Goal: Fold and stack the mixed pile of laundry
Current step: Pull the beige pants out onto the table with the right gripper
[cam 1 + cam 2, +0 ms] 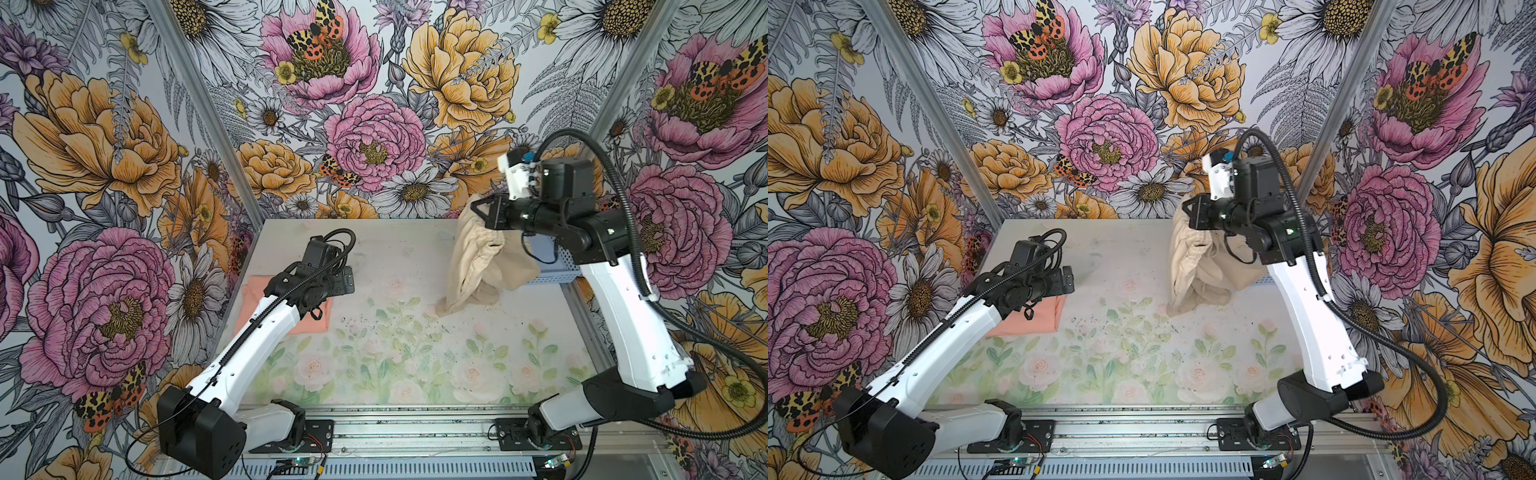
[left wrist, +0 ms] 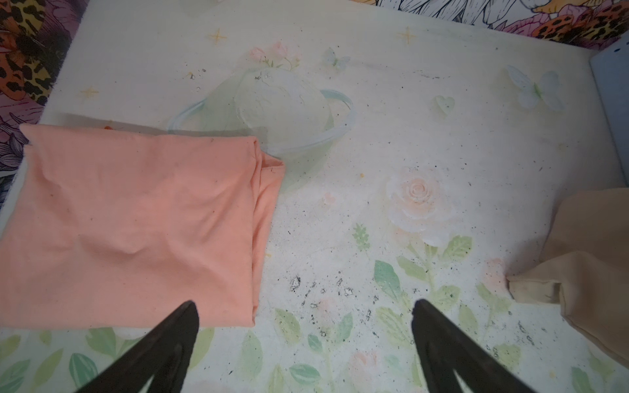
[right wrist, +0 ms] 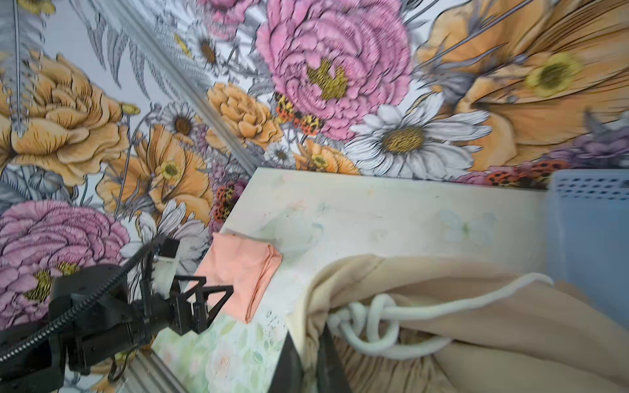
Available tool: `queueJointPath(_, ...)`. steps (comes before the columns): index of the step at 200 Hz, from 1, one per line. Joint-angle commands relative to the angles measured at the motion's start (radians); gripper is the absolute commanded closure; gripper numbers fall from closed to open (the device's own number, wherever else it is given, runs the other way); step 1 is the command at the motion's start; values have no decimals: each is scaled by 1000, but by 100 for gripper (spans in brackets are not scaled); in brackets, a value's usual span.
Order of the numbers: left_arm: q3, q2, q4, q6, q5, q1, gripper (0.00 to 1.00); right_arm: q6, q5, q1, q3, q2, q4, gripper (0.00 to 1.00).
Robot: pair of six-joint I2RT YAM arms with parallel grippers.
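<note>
Right wrist view: the right gripper (image 3: 308, 335) is squeezed shut on the top edge of the beige garment (image 3: 459, 282), right next to its knotted white drawstring (image 3: 408, 308). In both top views this gripper is up high. The garment hangs down long and its bottom end rests on the bench (image 1: 395, 249). I think it is held up like this so the cloth can fall straight before it is laid flat to fold.

The light blue basket (image 3: 589, 245) sits behind it. The peach-pink T-shirt (image 2: 136, 221) lies on the left side of the bench. It is already folded into a flat block and is well apart from the beige garment.

The left gripper (image 2: 304, 303) hovers over the edge of the T-shirt with its jaws wide open, holding nothing. It looks ready to help with the hanging cloth. The beige garment is not folded yet, and I think it should go on top of the T-shirt after that.
</note>
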Motion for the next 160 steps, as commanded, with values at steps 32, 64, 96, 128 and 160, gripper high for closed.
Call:
queueJointPath(32, -6, -136, -58, -63, -96, 26, 1, 17, 13, 288, 44, 350, 22, 100)
queueJointPath(64, -68, -250, -88, -106, -123, 126, 1, 37, -77, 399, 219, 588, 60, 80)
queueJointPath(96, -111, -295, -95, -103, -53, 172, 1, 38, -34, 376, 254, 585, 49, 46)
queueJointPath(128, -157, -224, -84, -128, -11, 73, 1, -1, 12, 275, 62, 418, 53, 37)
queueJointPath(160, -196, -81, -28, -149, -15, -71, 1, -20, 48, 124, -237, 243, 105, 35)
